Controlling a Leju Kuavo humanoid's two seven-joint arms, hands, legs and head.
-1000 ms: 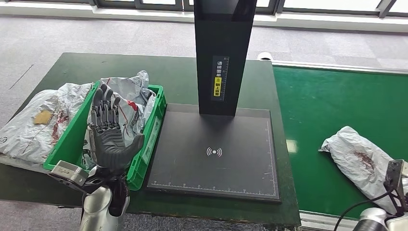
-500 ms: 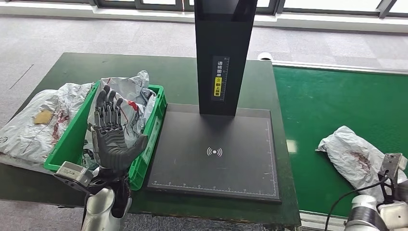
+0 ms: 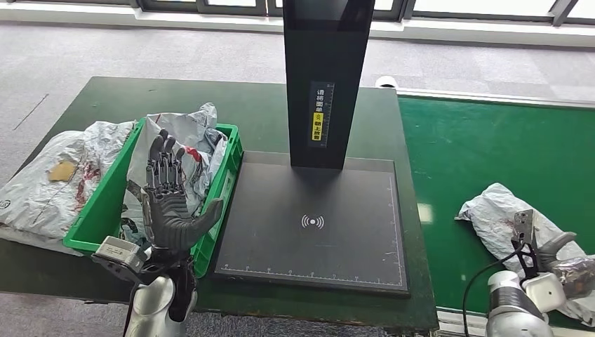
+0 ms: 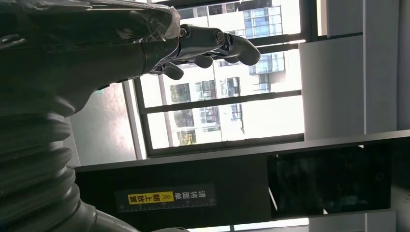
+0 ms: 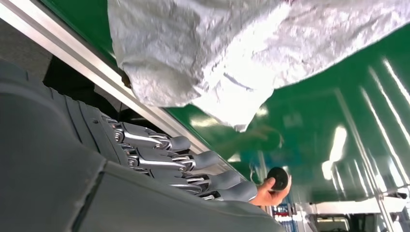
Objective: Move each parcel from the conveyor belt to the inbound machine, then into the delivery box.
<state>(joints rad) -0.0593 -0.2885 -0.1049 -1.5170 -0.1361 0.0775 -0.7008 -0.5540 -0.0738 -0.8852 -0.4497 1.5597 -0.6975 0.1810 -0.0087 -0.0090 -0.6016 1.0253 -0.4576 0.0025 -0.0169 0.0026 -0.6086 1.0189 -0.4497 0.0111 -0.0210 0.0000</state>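
A crumpled grey parcel (image 3: 499, 219) (image 5: 232, 53) lies on the green conveyor belt (image 3: 491, 140) near its front edge. My right hand (image 3: 563, 254) (image 5: 193, 166) is at the parcel's near end, by the belt's edge, its fingers stretched out and holding nothing. The black inbound machine (image 3: 312, 232), a flat plate with a tall column, stands bare at the centre. Left of it is the green delivery box (image 3: 226, 184), with grey parcels (image 3: 184, 133) heaped inside. My left hand (image 3: 170, 200) (image 4: 212, 41) is raised in front of the box, palm up, fingers spread and empty.
Another grey parcel (image 3: 49, 175) lies on the dark green table (image 3: 259, 105) left of the box. In the right wrist view a person's hand (image 5: 270, 191) holds a small black round object beyond the belt (image 5: 338, 96). A metal rail (image 5: 72, 53) edges the belt.
My right arm has come down and in from the right to the parcel's near end. The parcel has shifted slightly left. My left hand has drifted a little to the right.
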